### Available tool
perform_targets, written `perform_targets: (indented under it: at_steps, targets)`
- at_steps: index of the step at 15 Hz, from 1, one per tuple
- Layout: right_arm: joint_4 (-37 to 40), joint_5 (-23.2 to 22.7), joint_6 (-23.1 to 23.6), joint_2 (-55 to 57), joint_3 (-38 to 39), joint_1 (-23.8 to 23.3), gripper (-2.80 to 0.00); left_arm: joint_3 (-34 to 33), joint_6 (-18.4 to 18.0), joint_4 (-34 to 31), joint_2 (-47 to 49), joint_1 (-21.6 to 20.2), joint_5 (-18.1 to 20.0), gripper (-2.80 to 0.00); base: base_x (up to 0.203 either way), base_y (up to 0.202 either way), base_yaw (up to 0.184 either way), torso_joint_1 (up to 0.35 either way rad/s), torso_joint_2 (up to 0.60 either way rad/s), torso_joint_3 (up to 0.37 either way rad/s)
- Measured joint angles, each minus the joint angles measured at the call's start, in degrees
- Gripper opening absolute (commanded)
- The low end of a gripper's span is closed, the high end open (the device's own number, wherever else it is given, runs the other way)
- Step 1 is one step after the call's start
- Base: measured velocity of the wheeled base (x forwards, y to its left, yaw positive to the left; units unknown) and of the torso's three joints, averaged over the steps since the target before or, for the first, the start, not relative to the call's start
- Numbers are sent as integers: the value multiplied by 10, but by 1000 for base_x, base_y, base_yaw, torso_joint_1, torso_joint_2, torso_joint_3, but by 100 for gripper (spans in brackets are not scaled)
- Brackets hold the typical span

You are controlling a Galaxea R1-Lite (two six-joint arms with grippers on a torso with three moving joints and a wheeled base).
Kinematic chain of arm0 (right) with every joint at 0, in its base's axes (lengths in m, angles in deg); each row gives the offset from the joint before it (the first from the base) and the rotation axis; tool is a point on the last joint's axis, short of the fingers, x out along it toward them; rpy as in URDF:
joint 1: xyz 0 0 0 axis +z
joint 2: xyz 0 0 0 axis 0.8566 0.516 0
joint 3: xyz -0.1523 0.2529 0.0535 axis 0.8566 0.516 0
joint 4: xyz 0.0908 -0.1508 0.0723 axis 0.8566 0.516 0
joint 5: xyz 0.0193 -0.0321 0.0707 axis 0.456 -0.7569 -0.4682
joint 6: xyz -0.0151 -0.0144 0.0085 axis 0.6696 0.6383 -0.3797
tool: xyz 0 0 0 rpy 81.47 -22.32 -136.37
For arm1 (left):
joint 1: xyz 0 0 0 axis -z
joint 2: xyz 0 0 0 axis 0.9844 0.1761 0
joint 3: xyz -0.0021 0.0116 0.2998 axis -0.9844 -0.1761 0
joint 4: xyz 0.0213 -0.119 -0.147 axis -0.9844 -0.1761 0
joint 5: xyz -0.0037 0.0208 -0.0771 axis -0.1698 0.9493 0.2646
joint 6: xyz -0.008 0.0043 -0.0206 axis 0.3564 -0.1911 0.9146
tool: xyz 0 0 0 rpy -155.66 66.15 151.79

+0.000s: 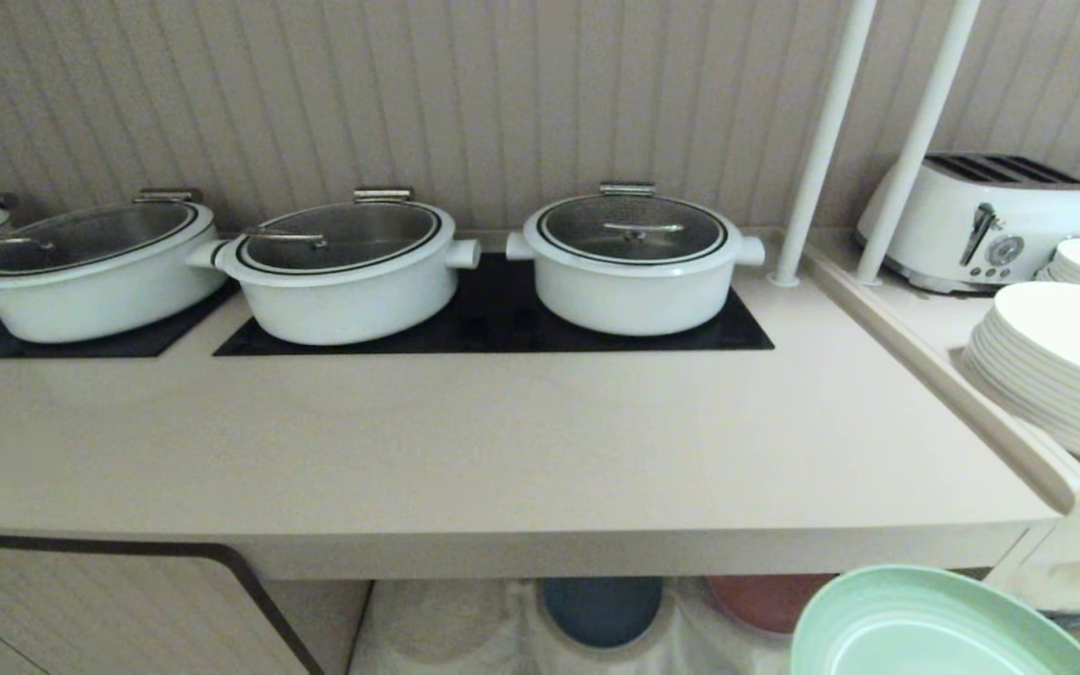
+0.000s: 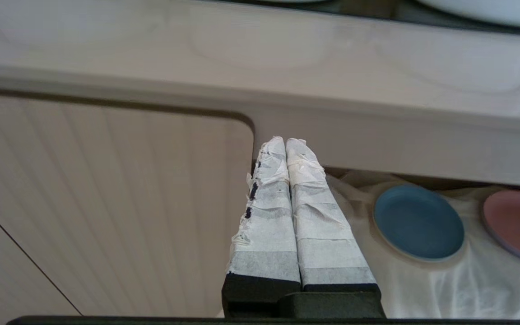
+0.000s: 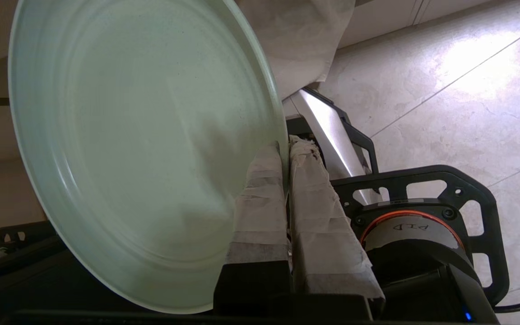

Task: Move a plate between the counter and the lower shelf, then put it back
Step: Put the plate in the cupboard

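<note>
1. Across the middle of the head view runs the beige worktop [image 1: 465,441], its front edge crossing the lower part of the frame; four white lidded pots [image 1: 634,258] stand on black hob panels along its far side, and a stack of white plates [image 1: 1060,370] sits at the right edge on a narrower neighbouring surface.
2. Below the worktop's front edge, at the bottom centre, opens the lower shelf [image 1: 465,623] with its thin white cloth; a dark blue plate [image 1: 602,609] and a pink plate [image 1: 765,600] lie on it, well apart from the mint one.
3. At the lower right corner of the head view shows the mint-green plate [image 1: 934,628], tilted, off both shelf and worktop, in front of and below the worktop edge.
4. Judged by looks, the plate is stiff, light, smooth-glazed and breakable; a pinch on the rim suits it, though the smooth rim could slip or swing under a single-edge grip.
5. At centre of the right wrist view, the right claw [image 3: 285,155] is pinched nearly shut on the plate's rim, one taped finger on each face, the disc extending away to the frame's left.
6. Near the cabinet front in the left wrist view, the left claw [image 2: 285,144] hangs closed and empty, fingers pressed together.
</note>
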Motion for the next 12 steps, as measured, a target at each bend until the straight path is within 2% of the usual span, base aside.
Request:
perform_targets:
  at_steps: [12]
  targets:
    - [0, 0, 1, -3, -2, 4, -280, 0, 0, 0, 0, 0, 0, -280, 0, 0, 0, -256, 514, 255]
